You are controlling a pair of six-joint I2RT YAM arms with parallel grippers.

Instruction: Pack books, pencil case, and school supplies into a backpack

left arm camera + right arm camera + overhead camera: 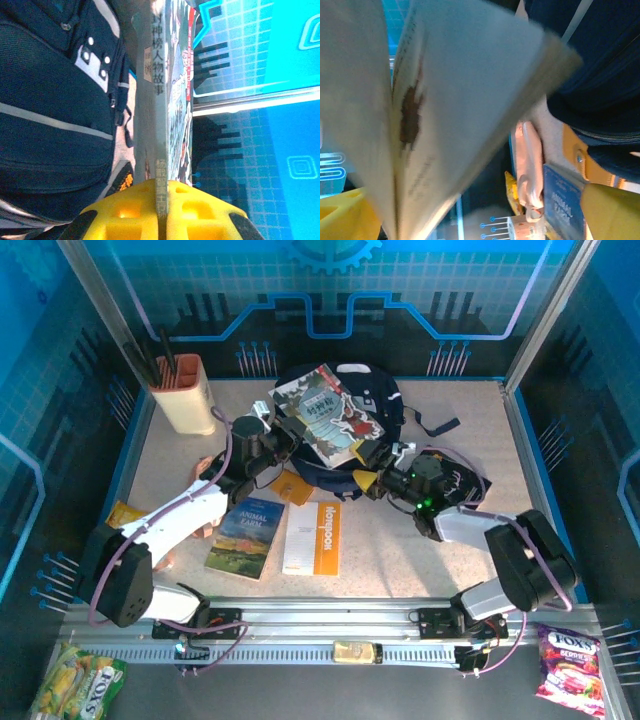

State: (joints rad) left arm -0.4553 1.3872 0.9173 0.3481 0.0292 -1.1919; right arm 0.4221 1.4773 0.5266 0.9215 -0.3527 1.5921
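The navy backpack (385, 400) lies at the back centre of the table. Above it slants the cartoon-cover book (328, 415), its spine (161, 115) clamped between the yellow fingers of my left gripper (162, 207), which is shut on it. My right gripper (372, 478) sits at the book's lower right corner, standing open; blurred pages (445, 100) fan out just in front of its yellow fingers (607, 210). "Animal Farm" (246, 537) and the white-and-orange notebook (313, 537) lie flat side by side in front. A pink pencil case (530, 165) lies under my left arm.
A cream holder with black pens (185, 392) stands at the back left. A yellow packet (125, 512) lies at the left edge. Candy bags sit off the table front, one on the left (75, 685) and one on the right (570, 665). An orange flat item (290, 485) lies beside the backpack.
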